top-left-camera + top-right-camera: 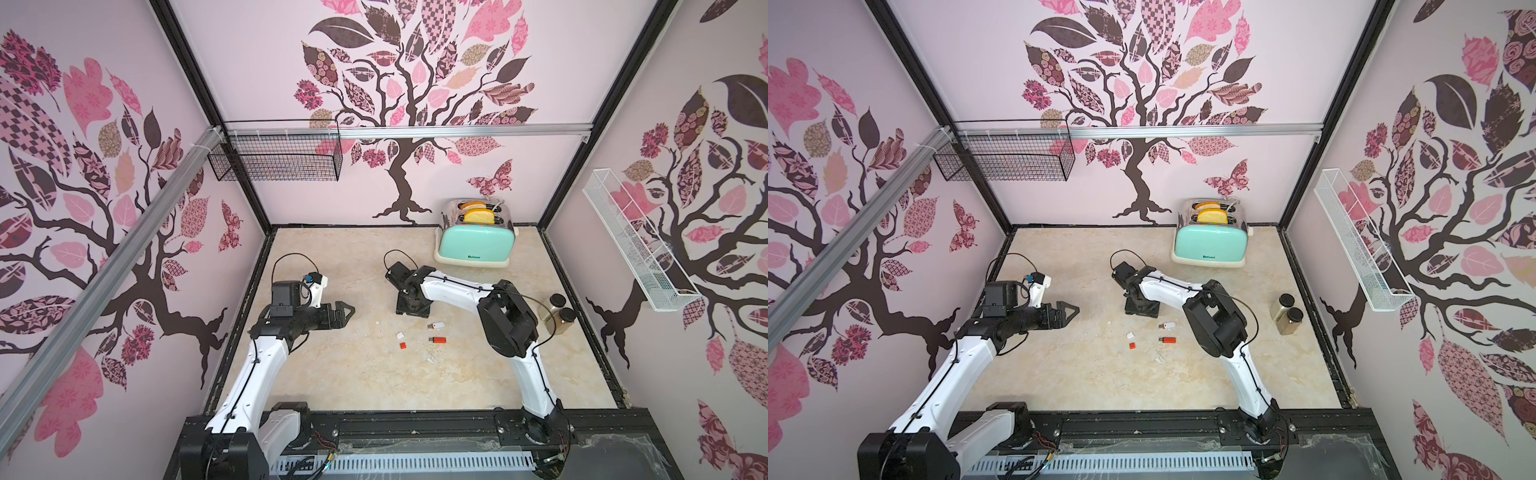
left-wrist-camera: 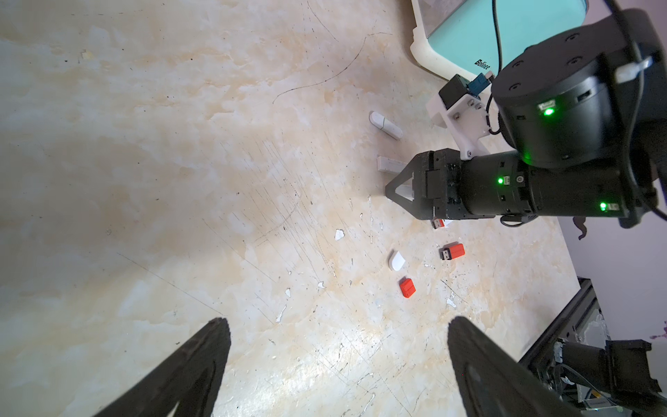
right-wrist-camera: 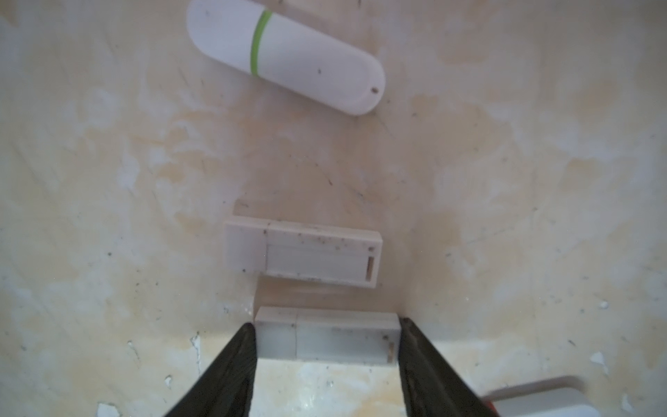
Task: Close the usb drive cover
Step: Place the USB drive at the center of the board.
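Toaster [image 1: 473, 243] marked "Belinee" (blurry), right pincer [image 3: 326, 325] clasping usb drive [image 3: 326, 341]

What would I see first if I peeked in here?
The mint-green toaster with toast, at the back of the table, jumps out first, and the pink-and-brown tree wallpaper covers the walls. Then the white left arm and right arm reach toward mid-table, where the orange usb drive looks brightest.

Marble tabletop [image 1: 332, 374] | toaster [image 1: 476, 243] | two jars [image 1: 567, 316] | red usb drive [image 1: 439, 340] | red cap [image 1: 402, 345] | white cap [image 1: 400, 335]
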You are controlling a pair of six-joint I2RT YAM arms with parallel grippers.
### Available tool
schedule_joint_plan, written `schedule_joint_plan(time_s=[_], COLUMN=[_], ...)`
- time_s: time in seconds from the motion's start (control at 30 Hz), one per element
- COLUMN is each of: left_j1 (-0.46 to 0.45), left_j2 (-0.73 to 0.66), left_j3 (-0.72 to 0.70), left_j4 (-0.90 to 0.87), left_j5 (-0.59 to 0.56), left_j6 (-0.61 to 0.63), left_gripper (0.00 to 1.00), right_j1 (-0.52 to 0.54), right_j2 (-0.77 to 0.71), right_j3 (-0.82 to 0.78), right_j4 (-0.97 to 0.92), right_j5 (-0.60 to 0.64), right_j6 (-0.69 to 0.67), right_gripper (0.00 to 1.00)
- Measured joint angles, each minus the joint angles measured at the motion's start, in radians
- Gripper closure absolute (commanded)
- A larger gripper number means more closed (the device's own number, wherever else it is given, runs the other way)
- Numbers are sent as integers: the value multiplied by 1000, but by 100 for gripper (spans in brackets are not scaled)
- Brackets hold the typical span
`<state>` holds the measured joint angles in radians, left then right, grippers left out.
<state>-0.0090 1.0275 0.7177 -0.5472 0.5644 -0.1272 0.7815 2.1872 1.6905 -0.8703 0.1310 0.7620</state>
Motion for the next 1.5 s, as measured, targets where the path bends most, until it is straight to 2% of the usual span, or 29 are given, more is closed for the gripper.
schedule_joint_plan(time_s=[0.17,0.3,0.33,0.4,0.6,0.77,1.07,1.23,1.33,1.5], left_j1=[0,0,0,0,0,0,2,3,5,6], left_j2=[0,0,0,0,0,0,6,6,6,6], left_j3=[0,0,0,0,0,0,0,0,0,0], left_j4=[0,1,1,0,0,0,-3,-1,-2,-2], left_j5=[2,4,4,3,1,0,-7,-6,-11,-11], left_j6=[0,0,0,0,0,4,16,19,19,19], left_gripper=[2,2,2,2,2,2,2,2,2,2], right_j1=[13,17,17,17,13,6,-12,-26,-27,-27], right_j2=[0,0,0,0,-44,-176,-386,-516,-528,-467], right_j3=[1,3,5,10,-44,-177,-357,-489,-481,-402], right_j4=[-8,-12,-14,-24,-9,36,165,278,295,291], right_j5=[-3,-12,-15,-22,-35,-41,-19,-78,-130,-263], right_j6=[-4,-11,-13,-20,-43,-104,-315,-476,-573,-771], right_gripper=[31,19,13,11,8,8,2,0,0,1])
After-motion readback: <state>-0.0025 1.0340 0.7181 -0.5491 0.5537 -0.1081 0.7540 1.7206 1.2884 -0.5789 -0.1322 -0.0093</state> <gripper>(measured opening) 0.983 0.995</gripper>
